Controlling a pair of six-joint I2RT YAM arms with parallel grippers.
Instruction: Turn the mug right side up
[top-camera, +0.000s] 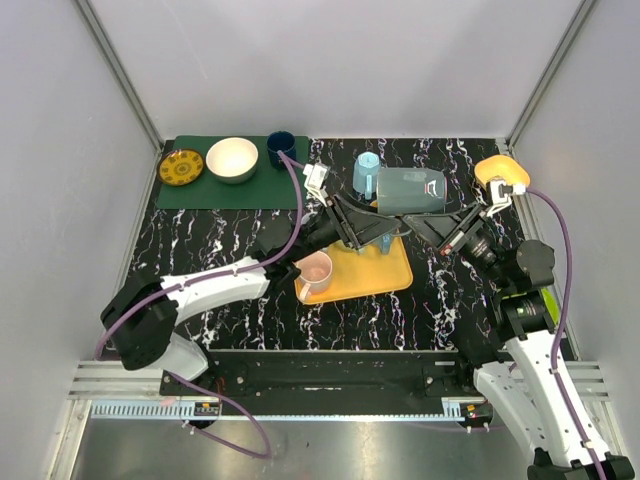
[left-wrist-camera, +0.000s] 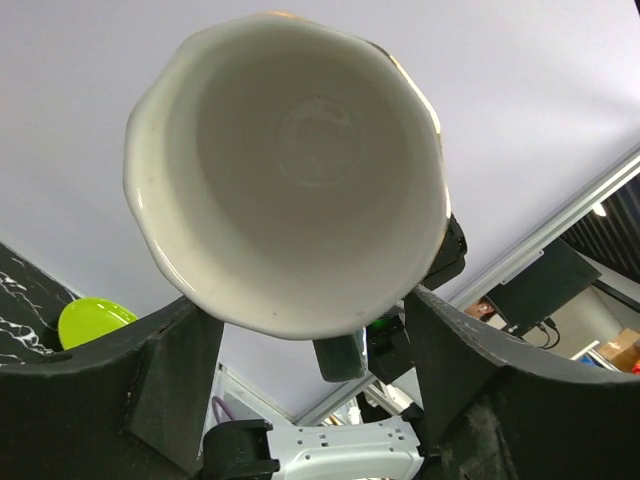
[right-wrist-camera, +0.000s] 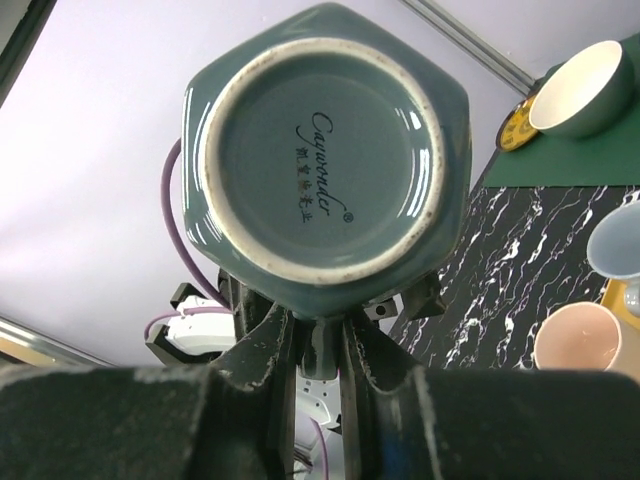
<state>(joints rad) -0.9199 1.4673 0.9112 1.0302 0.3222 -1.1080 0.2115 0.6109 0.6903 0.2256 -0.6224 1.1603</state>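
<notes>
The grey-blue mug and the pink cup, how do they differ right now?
The grey-blue mug lies on its side, held off the table; the pink cup stands upright on the orange tray. The right gripper clamps the mug's handle; nothing grips the pink cup. The mug has six-sided walls; the pink cup is round. Both look empty.

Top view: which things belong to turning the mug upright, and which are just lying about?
In the job: grey-blue mug, on its side; right gripper, shut on its handle; left gripper, at its mouth.

Lying about: orange tray, pink cup, light blue cup, navy cup, white bowl, yellow plate, green mat.
</notes>
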